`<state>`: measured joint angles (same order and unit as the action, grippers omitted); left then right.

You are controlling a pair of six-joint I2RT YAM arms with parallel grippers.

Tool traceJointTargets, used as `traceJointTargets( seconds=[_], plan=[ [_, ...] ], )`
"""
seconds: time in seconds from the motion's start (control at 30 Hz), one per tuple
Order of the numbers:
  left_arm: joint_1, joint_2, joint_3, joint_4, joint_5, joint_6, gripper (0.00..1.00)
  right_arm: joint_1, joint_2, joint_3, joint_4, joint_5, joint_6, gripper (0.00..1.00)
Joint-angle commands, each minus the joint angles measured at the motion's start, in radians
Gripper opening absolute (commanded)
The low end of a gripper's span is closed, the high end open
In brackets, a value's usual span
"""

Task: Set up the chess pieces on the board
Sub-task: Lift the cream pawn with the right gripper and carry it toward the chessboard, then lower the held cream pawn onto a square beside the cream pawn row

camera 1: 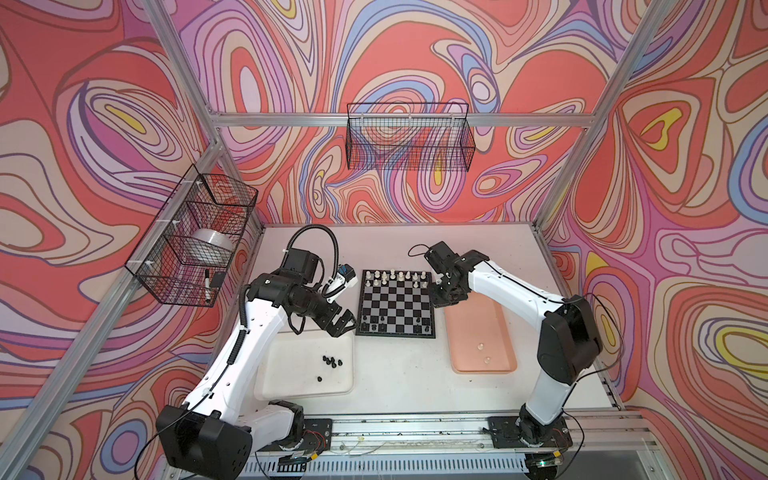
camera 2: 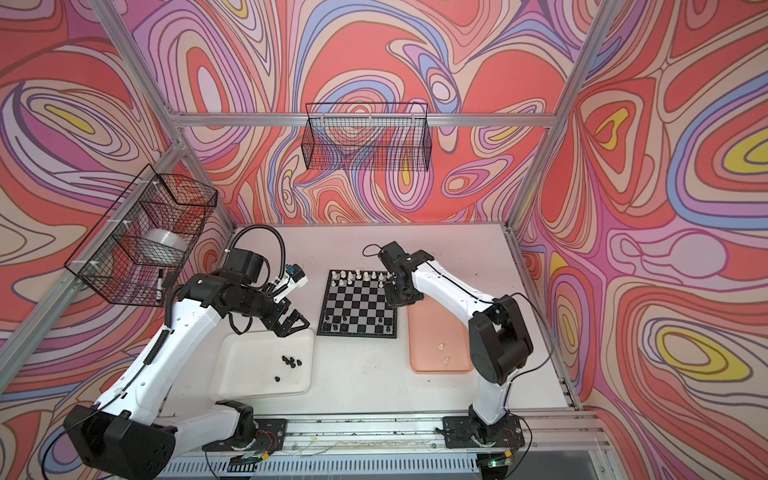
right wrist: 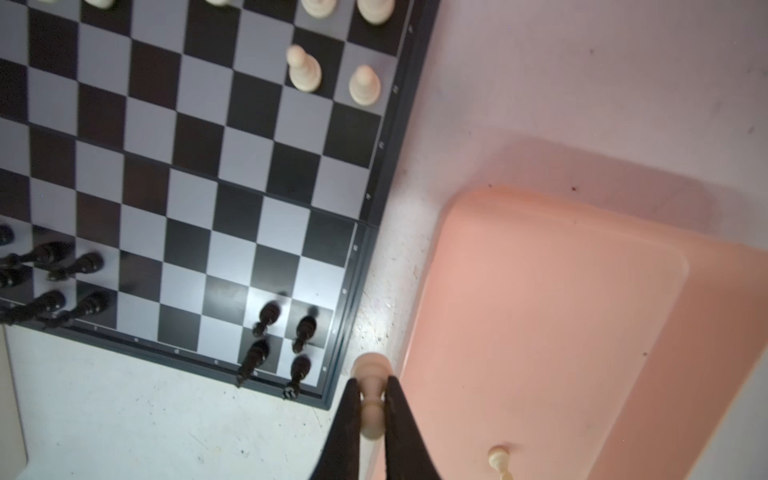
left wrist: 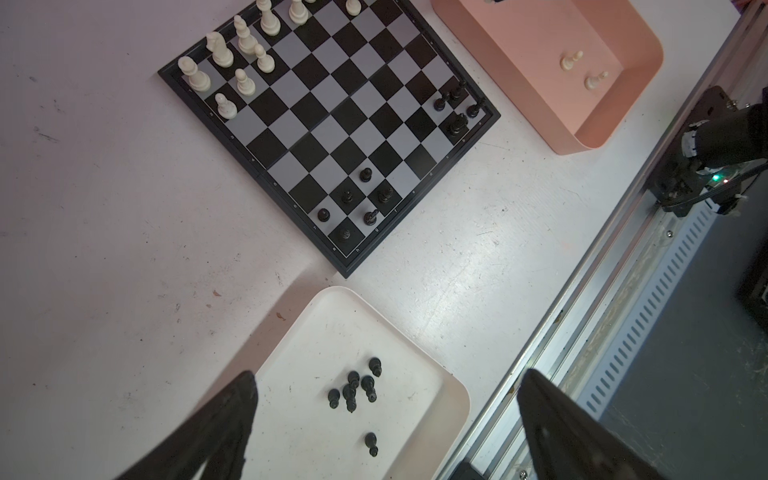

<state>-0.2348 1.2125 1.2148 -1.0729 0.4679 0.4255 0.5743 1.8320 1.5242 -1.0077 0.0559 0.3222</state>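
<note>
Gripping a cream pawn (right wrist: 371, 419) tight, right gripper (right wrist: 372, 384) hovers beside the board (camera 1: 395, 305), near pink tray (camera 1: 478, 328). Left gripper (camera 1: 347, 325) is spread wide and empty, by white tray (camera 1: 291, 374) with loose black pieces (camera 1: 331, 360).

You have bright, even light; the pink tray (right wrist: 561, 311) throws a soft shadow on the desk (right wrist: 582, 83); your right wrist view smears the black pieces (right wrist: 85, 264).

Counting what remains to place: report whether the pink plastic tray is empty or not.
Not empty. In both top views a tiny cream-white chess piece and a second one sit inside the pink plastic tray.
</note>
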Motion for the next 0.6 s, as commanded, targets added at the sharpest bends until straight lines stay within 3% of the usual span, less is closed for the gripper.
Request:
traceJointTargets(
  seconds=[0.0, 0.27, 0.57],
  plan=[
    [-0.003, -0.021, -0.013, 0.003, -0.010, 0.000, 0.98, 0.027, 0.070, 0.103, -0.027, 0.007, -0.032, 0.10],
    [0.000, -0.060, -0.041, 0.023, -0.034, -0.002, 0.99, 0.068, 0.273, 0.366, -0.049, -0.007, -0.067, 0.10],
    [0.035, -0.093, -0.064, 0.065, -0.057, -0.026, 0.99, 0.085, 0.428, 0.556, -0.044, -0.007, -0.100, 0.10]
  ],
)
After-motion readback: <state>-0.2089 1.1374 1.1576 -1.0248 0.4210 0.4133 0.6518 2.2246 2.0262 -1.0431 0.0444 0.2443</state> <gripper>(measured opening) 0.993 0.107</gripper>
